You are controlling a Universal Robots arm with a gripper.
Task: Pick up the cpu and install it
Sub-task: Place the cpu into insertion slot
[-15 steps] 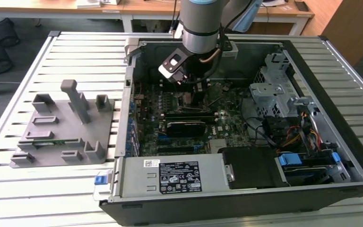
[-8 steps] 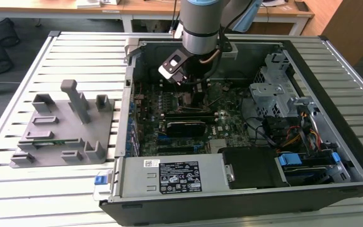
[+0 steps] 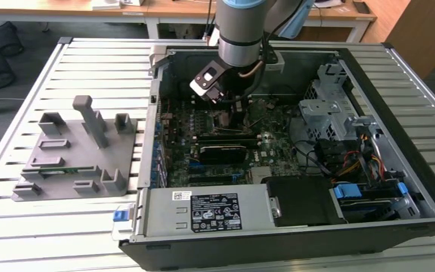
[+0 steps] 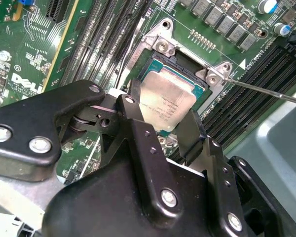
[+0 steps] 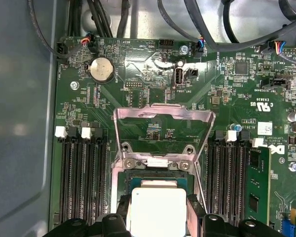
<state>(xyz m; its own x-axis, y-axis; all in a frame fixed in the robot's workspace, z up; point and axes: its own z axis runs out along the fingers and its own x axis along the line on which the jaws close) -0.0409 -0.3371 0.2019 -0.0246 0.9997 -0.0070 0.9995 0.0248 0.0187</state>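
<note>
The cpu [image 4: 166, 101], a flat square chip with a shiny silver top, lies level in or just over the black socket [image 4: 185, 65] on the green motherboard. My gripper [image 4: 163, 121] is shut on it, one black finger against each of two opposite edges. In the first wrist view the cpu [image 5: 157, 210] shows between the fingers [image 5: 193, 213], with the socket's metal load plate [image 5: 163, 114] swung open and standing up behind it. In the exterior view the gripper [image 3: 230, 106] reaches down into the open computer case [image 3: 399, 68]. Whether the chip is fully seated is hidden.
A thin metal lever rod [image 4: 266, 91] sticks out beside the socket. Memory slots [image 5: 81, 177] flank it on both sides, and cables [image 5: 212, 29] run above the board. A grey fixture [image 3: 74, 153] holding a green memory stick [image 3: 55, 169] stands on the slatted table at the exterior view's left.
</note>
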